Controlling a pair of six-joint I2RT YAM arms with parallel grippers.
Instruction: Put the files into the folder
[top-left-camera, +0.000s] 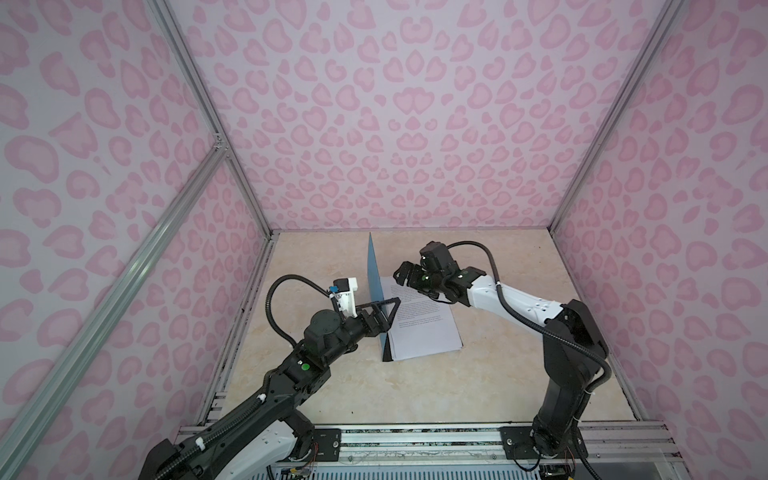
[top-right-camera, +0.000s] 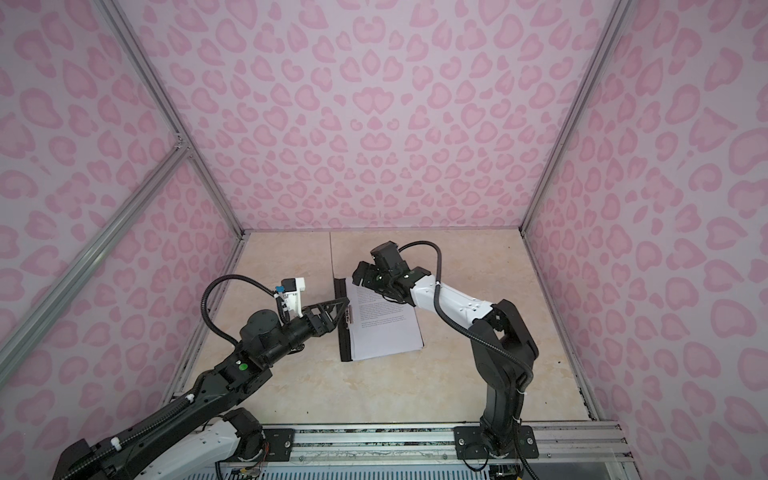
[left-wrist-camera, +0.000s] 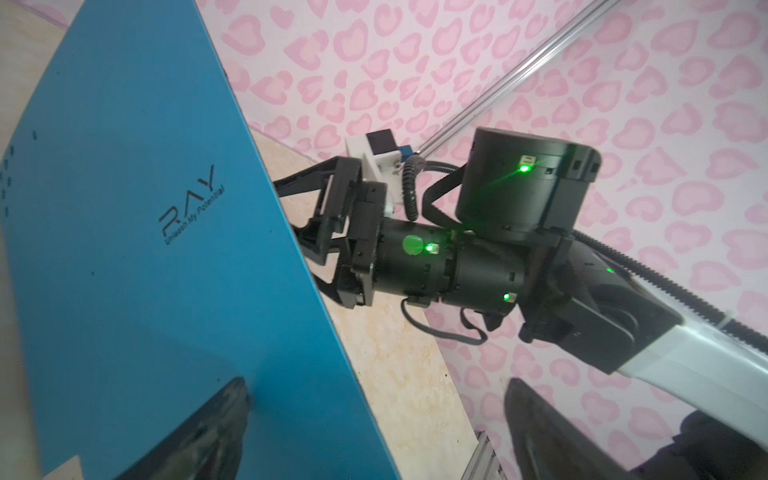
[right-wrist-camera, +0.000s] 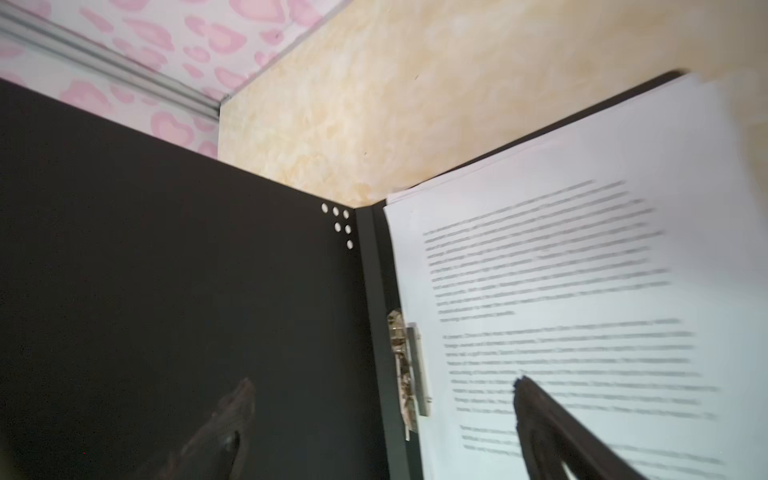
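Observation:
The folder (top-left-camera: 376, 286) is open. Its blue cover (left-wrist-camera: 145, 249) with the RAY logo stands upright, and its black inside (right-wrist-camera: 166, 270) faces the files. The files (top-left-camera: 424, 328) (top-right-camera: 382, 332) are a stack of white printed sheets (right-wrist-camera: 582, 291) lying on the folder's flat half beside the metal clip (right-wrist-camera: 409, 370). My left gripper (top-left-camera: 390, 311) (top-right-camera: 338, 309) (left-wrist-camera: 378, 384) is open, and the upright cover's edge passes between its fingers. My right gripper (top-left-camera: 401, 274) (top-right-camera: 361, 274) (right-wrist-camera: 382, 399) is open and empty. It hovers over the far end of the sheets near the spine.
The beige table (top-left-camera: 332, 395) is closed in by pink patterned walls (top-left-camera: 415, 124) on three sides. An aluminium rail (top-left-camera: 415, 440) carrying both arm bases runs along the front edge. In the left wrist view the right arm (left-wrist-camera: 478, 257) shows beyond the blue cover.

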